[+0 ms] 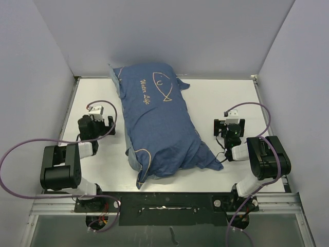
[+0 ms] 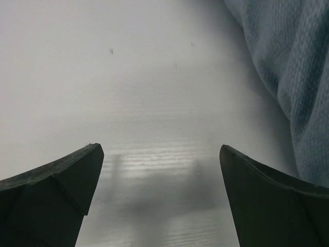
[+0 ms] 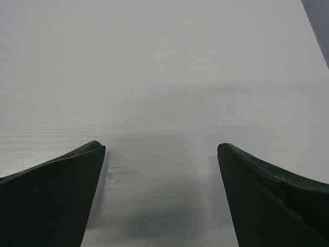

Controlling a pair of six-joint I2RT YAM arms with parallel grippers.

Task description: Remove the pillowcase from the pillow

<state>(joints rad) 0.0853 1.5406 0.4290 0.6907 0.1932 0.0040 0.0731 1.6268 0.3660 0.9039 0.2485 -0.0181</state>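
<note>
The blue pillowcase [image 1: 159, 123] lies stuffed and plump down the middle of the white table [image 1: 216, 98], its fish outline and cursive lettering at the far end. The pillow is hidden inside it. My left gripper [image 1: 96, 123] hovers low over bare table just left of the pillowcase, open with nothing between its fingers [image 2: 160, 149]. A fold of the pillowcase [image 2: 293, 62] fills the upper right of the left wrist view. My right gripper [image 1: 230, 125] is open over bare table to the right of the pillowcase and apart from it; only table shows between its fingers [image 3: 160, 146].
Grey walls [image 1: 31, 62] enclose the table on the left, back and right. Purple cables [image 1: 15, 154] loop beside both arm bases. A dark wall edge [image 3: 321, 25] shows at the top right of the right wrist view.
</note>
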